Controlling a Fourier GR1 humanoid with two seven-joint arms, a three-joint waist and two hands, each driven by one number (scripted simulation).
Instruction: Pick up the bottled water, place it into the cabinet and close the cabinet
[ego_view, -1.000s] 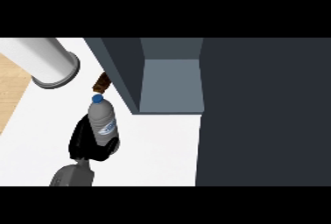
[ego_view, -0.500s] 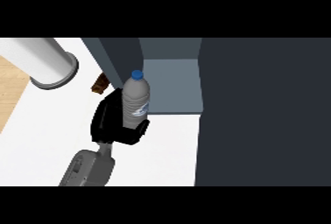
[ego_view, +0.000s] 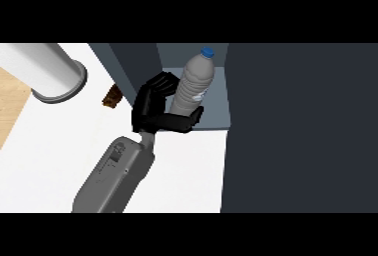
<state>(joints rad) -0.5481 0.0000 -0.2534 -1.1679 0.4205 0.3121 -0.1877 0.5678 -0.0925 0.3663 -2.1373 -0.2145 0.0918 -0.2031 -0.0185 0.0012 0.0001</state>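
Bottle (ego_view: 192, 82) now up inside cabinet (ego_view: 214, 117) opening, moved in from counter (ego_view: 66, 145) since 1 second ago. Left hand (ego_view: 151, 107) fingers wrapped around bottle. Right hand not seen. Next job: let go, shut door (ego_view: 299, 130).

No text can be read; the bottled water's (ego_view: 193, 80) label is only a blur.

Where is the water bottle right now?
In the head view the water bottle is upper centre, held in the left hand over the open cabinet's shelf, with the dark cabinet door to its right.
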